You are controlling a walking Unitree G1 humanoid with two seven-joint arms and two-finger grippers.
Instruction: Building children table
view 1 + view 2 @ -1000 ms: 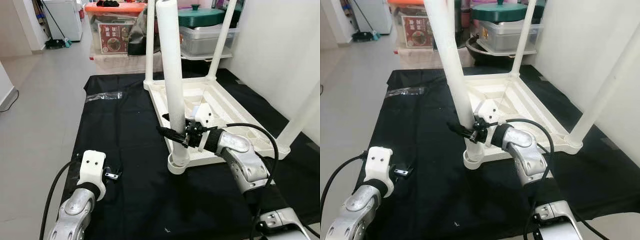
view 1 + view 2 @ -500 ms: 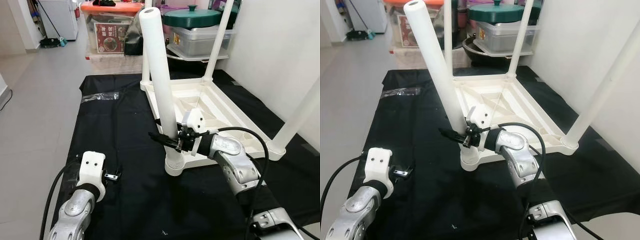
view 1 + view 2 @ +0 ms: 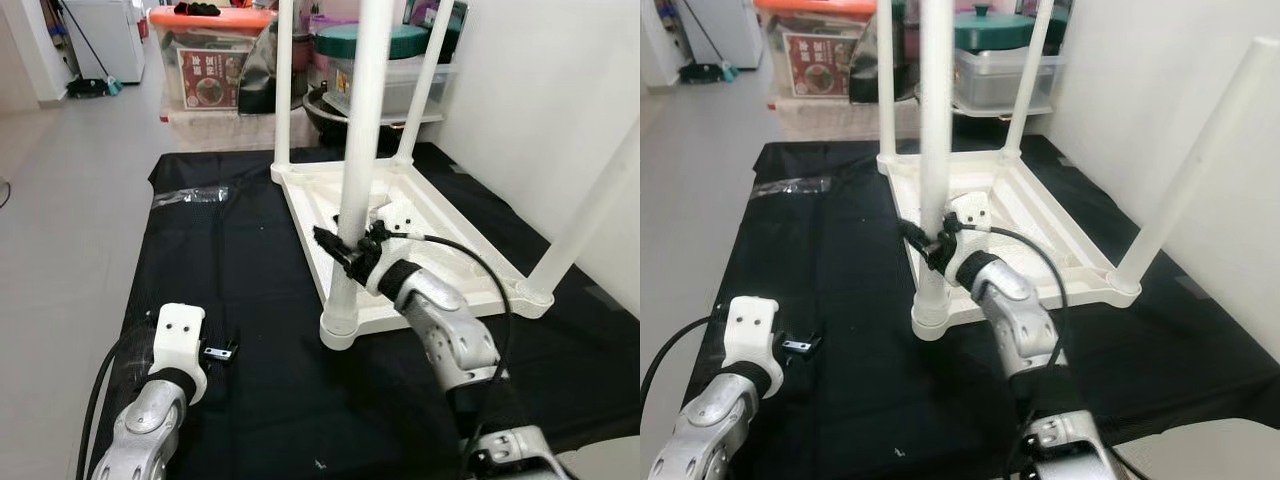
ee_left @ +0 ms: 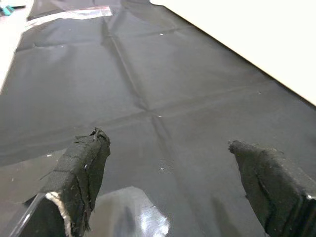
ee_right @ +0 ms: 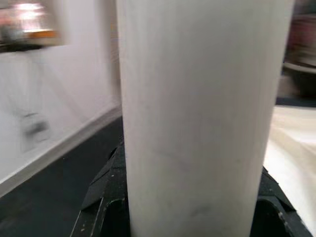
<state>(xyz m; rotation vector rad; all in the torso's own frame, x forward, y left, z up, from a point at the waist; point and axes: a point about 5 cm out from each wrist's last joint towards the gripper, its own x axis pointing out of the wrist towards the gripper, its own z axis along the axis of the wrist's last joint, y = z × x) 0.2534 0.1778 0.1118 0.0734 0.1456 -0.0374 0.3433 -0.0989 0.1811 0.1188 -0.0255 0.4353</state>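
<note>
Four white cylindrical plastic legs rise from the upturned white plastic children's table (image 3: 420, 215) lying on the black floor sheet (image 3: 240, 260). Right gripper (image 3: 340, 250) is clamped around the near-corner leg (image 3: 362, 150), which stands upright in its socket. Left gripper (image 4: 173, 190) hangs low over the sheet with fingers spread, holding nothing
</note>
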